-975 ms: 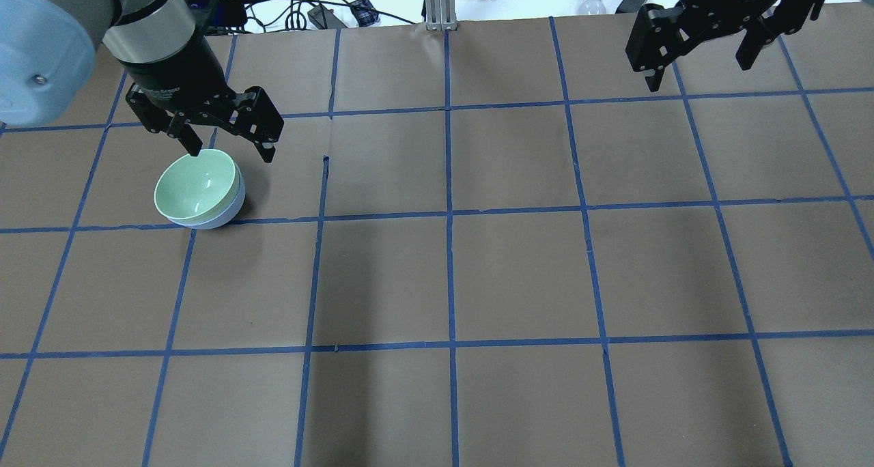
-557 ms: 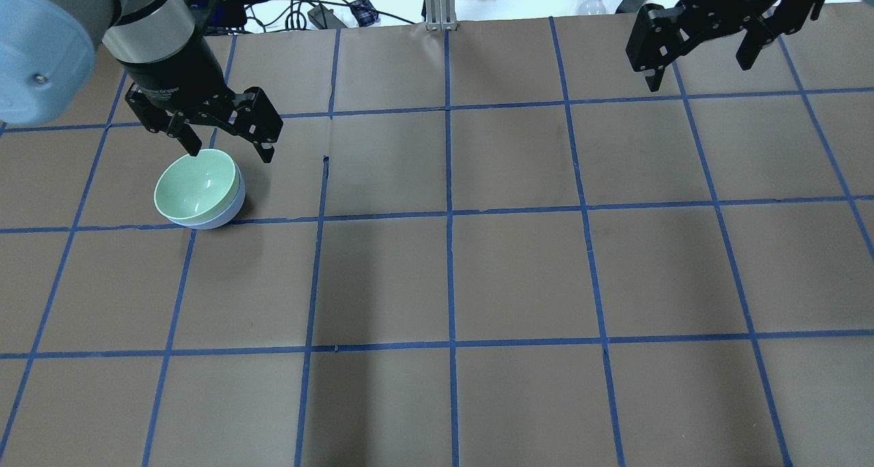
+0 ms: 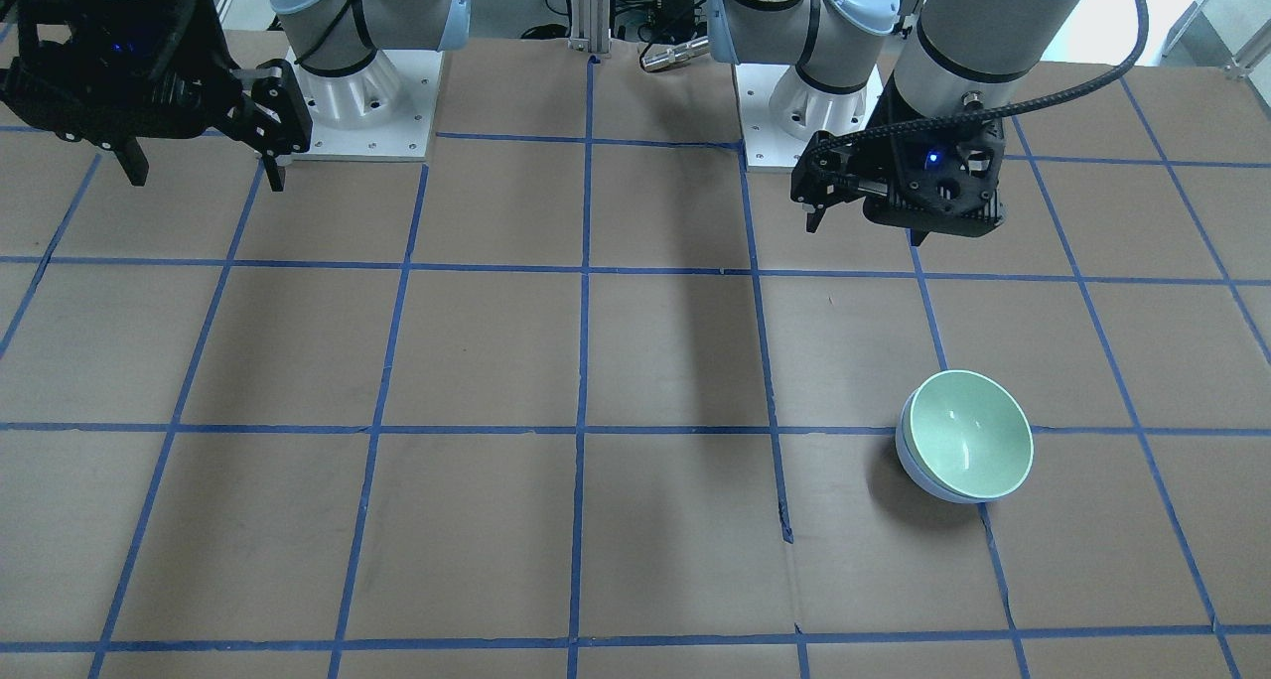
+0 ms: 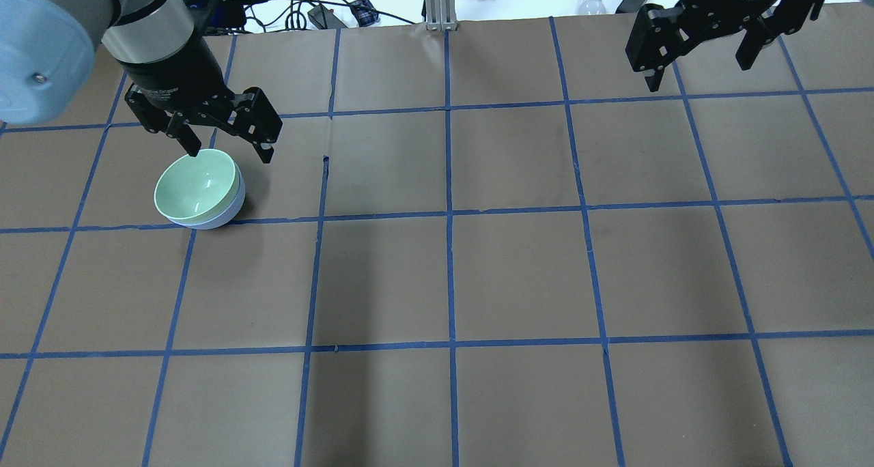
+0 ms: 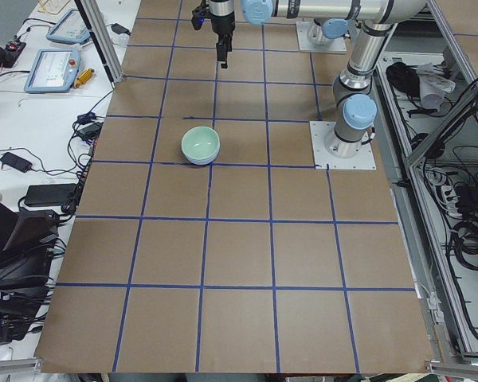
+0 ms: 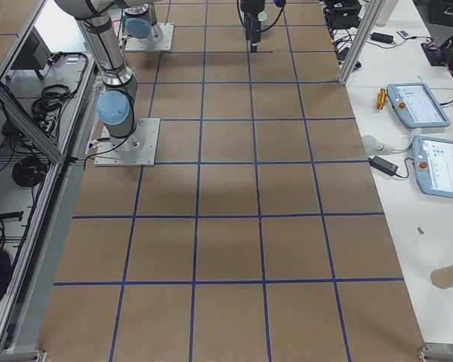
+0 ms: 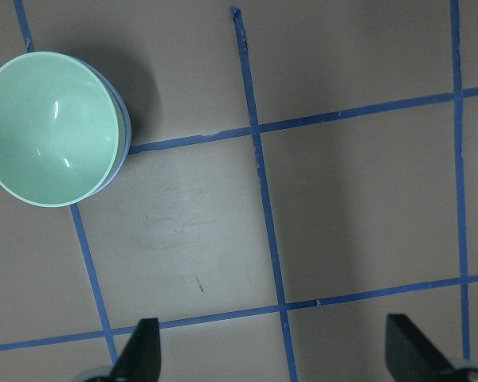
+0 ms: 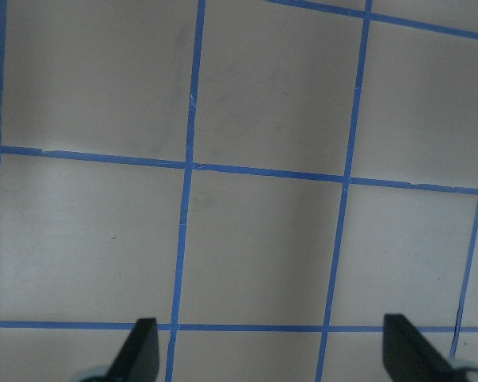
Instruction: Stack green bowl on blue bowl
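**Green bowl (image 4: 198, 187) sits nested in blue bowl (image 4: 222, 221)**

The stack stands on the table (image 4: 519, 276). My left gripper (image 4: 231, 155) hangs raised beside it, jaws spread wide, holding nothing. My right gripper (image 4: 698, 74), well apart, is equally wide and empty.

Seen from overhead, what stands in my way is the green bowl (image 4: 196, 186) nested in the blue bowl (image 4: 231, 212), on the table (image 4: 519, 276) at seven o'clock below my spread left claw (image 4: 231, 155). From four to six o'clock, bare taped paper gives room. My right claw (image 4: 698, 74) hangs raised, well apart toward three o'clock.
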